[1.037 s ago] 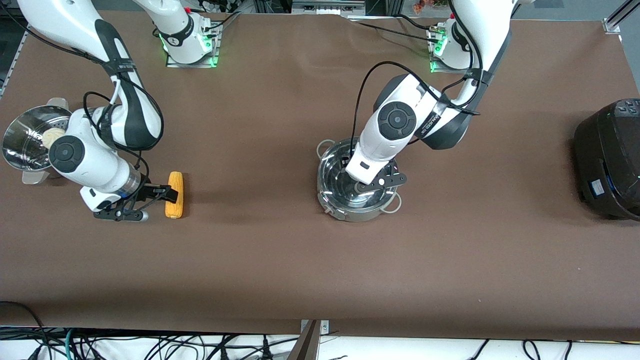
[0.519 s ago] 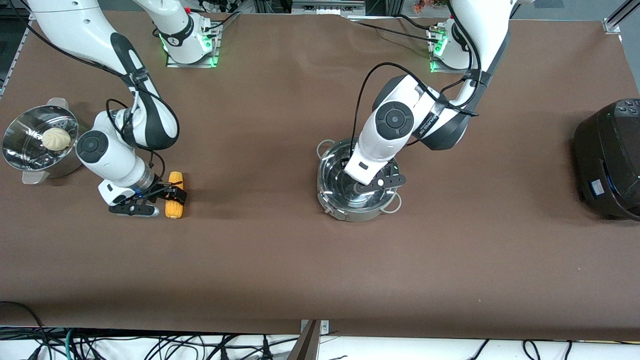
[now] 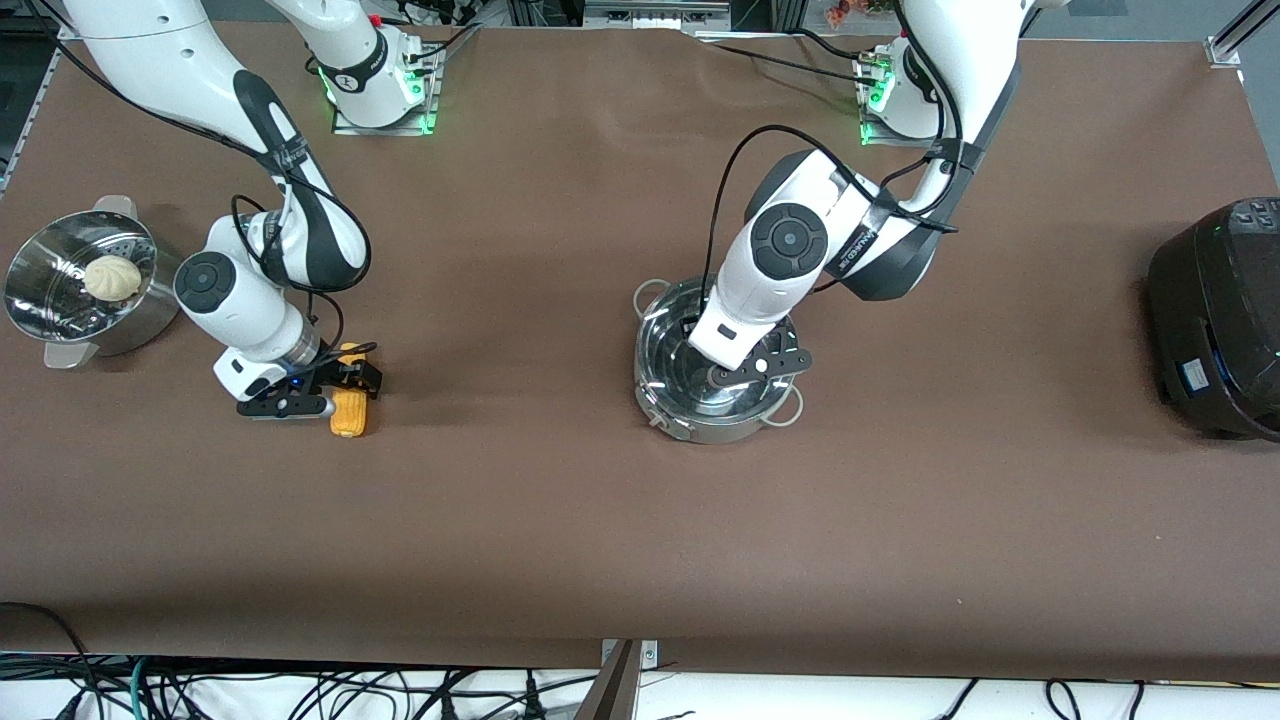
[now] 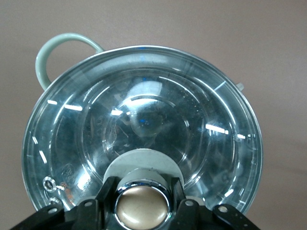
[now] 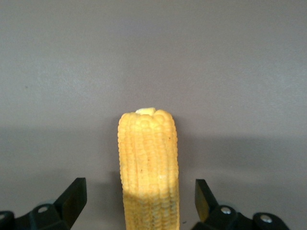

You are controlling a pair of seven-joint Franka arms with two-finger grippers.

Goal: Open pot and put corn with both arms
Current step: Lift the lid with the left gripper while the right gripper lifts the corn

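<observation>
The steel pot [image 3: 664, 404] stands mid-table with its glass lid [image 4: 144, 115] on it. My left gripper [image 3: 737, 377] is over the lid, and in the left wrist view it [image 4: 143, 197] is shut on the lid's tan knob [image 4: 143, 207]. The yellow corn [image 3: 349, 416] lies on the table toward the right arm's end. My right gripper [image 3: 340, 386] is low over the corn's middle. In the right wrist view it [image 5: 139, 194] is open, one finger on each side of the corn [image 5: 148, 158], with gaps on both sides.
A steel steamer bowl [image 3: 40, 300] with a white bun [image 3: 110, 277] stands at the right arm's end of the table. A black appliance [image 3: 1220, 320] stands at the left arm's end. The brown table [image 3: 640, 540] lies bare nearer to the camera.
My right gripper has moved from beside the corn to over it, with its fingers now on both sides of the cob. The left arm has barely moved.
</observation>
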